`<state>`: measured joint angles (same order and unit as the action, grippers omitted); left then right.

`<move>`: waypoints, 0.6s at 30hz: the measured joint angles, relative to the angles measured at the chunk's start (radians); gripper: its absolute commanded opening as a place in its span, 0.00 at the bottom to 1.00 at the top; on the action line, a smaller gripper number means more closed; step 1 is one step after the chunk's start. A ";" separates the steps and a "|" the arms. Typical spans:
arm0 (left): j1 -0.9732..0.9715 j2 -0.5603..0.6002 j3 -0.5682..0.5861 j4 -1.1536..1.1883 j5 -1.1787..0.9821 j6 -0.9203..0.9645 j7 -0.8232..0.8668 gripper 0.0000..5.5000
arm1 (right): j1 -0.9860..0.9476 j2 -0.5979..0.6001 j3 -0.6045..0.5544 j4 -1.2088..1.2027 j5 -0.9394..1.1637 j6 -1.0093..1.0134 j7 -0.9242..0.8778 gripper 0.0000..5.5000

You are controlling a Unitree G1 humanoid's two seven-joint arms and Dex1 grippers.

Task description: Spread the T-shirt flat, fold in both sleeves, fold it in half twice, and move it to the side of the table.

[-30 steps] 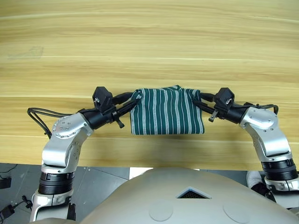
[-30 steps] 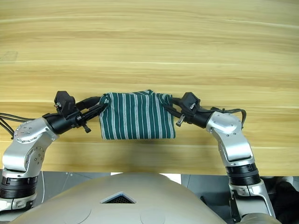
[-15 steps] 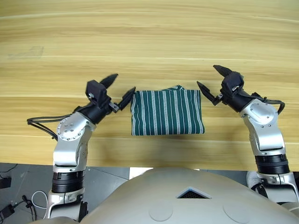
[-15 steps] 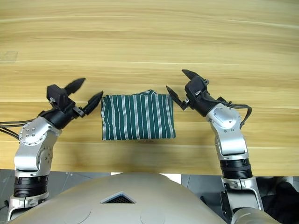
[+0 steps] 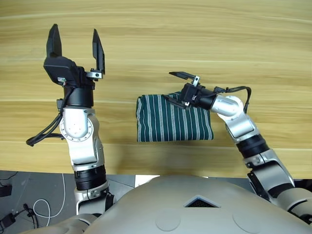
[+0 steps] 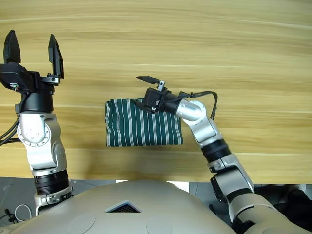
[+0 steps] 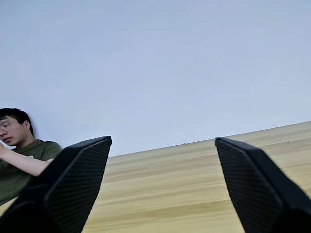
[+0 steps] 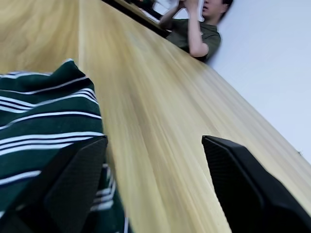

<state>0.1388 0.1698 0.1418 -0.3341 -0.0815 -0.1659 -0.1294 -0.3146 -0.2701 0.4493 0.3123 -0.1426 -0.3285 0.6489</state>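
The T-shirt (image 5: 173,119) lay as a compact striped rectangle near the front edge of the tabletop (image 5: 195,39). Its long axis ran left to right and its stripes front to back; which end held the collar could not be told. The folding looked finished, leaving the move to the side. The left claw (image 5: 74,41) was raised well apart, spread wide and empty. The right claw (image 5: 170,85) hung open over the shirt's far edge. It would not need to pinch all layers before sliding the bundle.
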 measured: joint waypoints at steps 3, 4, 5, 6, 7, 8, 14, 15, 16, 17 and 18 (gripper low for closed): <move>0.008 -0.017 -0.024 0.008 0.001 -0.007 -0.005 0.72 | -0.082 0.028 0.029 0.155 -0.036 -0.010 0.030 0.65; 0.008 -0.019 -0.031 0.008 0.001 -0.009 -0.006 0.72 | -0.094 0.035 0.037 0.208 -0.039 -0.011 0.036 0.65; 0.009 -0.019 -0.033 0.008 0.002 -0.009 -0.006 0.72 | -0.103 0.038 0.041 0.256 -0.040 -0.014 0.038 0.65; 0.009 -0.019 -0.033 0.008 0.002 -0.009 -0.005 0.72 | -0.118 0.040 0.041 0.286 -0.040 -0.024 0.038 0.65; 0.009 -0.019 -0.035 0.006 0.002 -0.009 -0.005 0.72 | -0.145 0.039 0.038 0.325 -0.045 -0.023 0.039 0.65; 0.009 -0.019 -0.035 0.006 0.002 -0.009 -0.005 0.72 | -0.156 0.037 0.034 0.343 -0.045 -0.019 0.042 0.65; 0.019 -0.023 -0.045 -0.009 0.019 -0.008 0.003 0.72 | -0.171 -0.060 -0.041 0.378 -0.026 0.011 0.054 0.65; 0.024 -0.025 -0.050 -0.015 0.020 -0.008 0.002 0.72 | -0.160 -0.079 -0.064 0.378 -0.014 0.013 0.054 0.65; 0.029 -0.026 -0.054 -0.020 0.020 -0.006 0.002 0.72 | -0.156 -0.100 -0.085 0.389 0.002 0.015 0.055 0.65; 0.030 -0.026 -0.054 -0.023 0.020 -0.006 0.002 0.72 | -0.158 -0.118 -0.102 0.403 0.004 0.015 0.050 0.65; 0.034 -0.025 -0.054 -0.026 0.020 -0.005 0.001 0.72 | -0.164 -0.141 -0.129 0.435 0.006 0.011 0.038 0.65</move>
<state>0.1729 0.1447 0.0881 -0.3602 -0.0611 -0.1709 -0.1284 -0.4781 -0.4114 0.3203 0.7469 -0.1366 -0.3172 0.6868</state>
